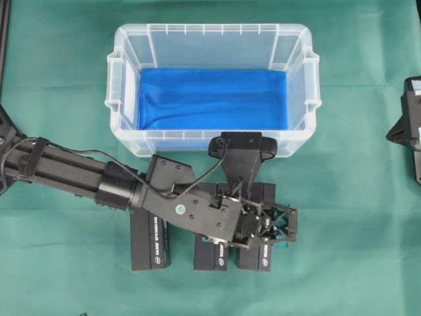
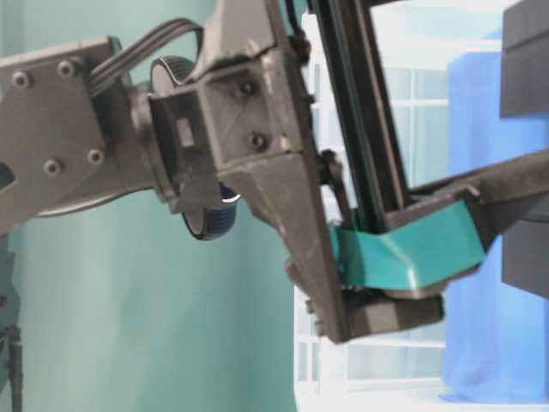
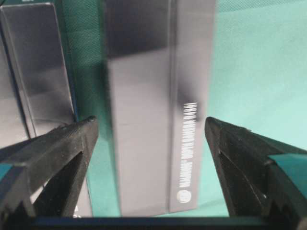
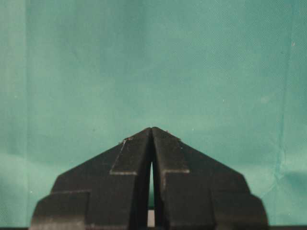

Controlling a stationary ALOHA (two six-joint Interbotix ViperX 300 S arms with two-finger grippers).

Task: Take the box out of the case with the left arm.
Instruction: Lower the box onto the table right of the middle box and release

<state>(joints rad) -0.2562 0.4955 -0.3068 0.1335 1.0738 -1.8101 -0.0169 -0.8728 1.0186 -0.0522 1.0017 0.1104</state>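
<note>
The case (image 1: pixel 125 69), a clear plastic bin, stands at the back with only blue cloth (image 1: pixel 210 99) in it. Three black boxes lie side by side on the green table in front of it. My left gripper (image 1: pixel 279 227) hovers over the rightmost box (image 1: pixel 258 258). The left wrist view shows that box (image 3: pixel 144 120) lying flat between the spread fingers of my left gripper (image 3: pixel 149 122), with green cloth visible on both sides and neither fingertip touching it. From table level, a teal finger pad (image 2: pixel 403 253) shows in front of the case (image 2: pixel 386 360).
The middle box (image 1: pixel 210 257) and the left box (image 1: pixel 150 242) lie partly under the left arm (image 1: pixel 66 168). A neighbouring box (image 3: pixel 38 62) sits left of the jaws. The right arm (image 1: pixel 411 125) rests at the right edge, its gripper (image 4: pixel 151 129) over bare green cloth.
</note>
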